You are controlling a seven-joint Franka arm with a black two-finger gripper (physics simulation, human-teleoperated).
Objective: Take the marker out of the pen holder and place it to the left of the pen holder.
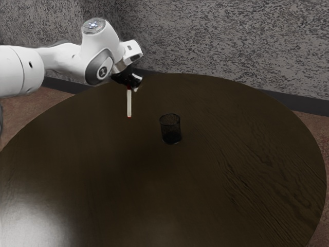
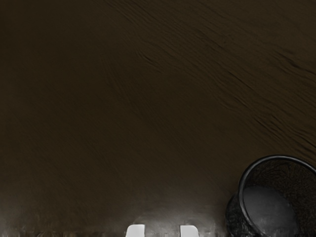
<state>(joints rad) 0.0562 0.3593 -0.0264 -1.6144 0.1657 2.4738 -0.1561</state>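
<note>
In the exterior view my gripper [image 1: 136, 84] is tilted, its light fingertips apart. The pale marker [image 1: 129, 103] with red ends is upright below the hand, its upper end close to the black fingers; whether its lower end touches the table cannot be told. The black mesh pen holder [image 1: 170, 129] stands upright, near the exterior view's middle and nearer that camera than the marker. In the wrist view my gripper [image 2: 162, 231] has a wide gap between its tips, and the pen holder [image 2: 270, 210] is beside it, with no marker visible inside.
The round dark wooden table [image 1: 205, 190] extends around the pen holder on every side. A rough grey wall [image 1: 221, 41] rises behind the table's far edge.
</note>
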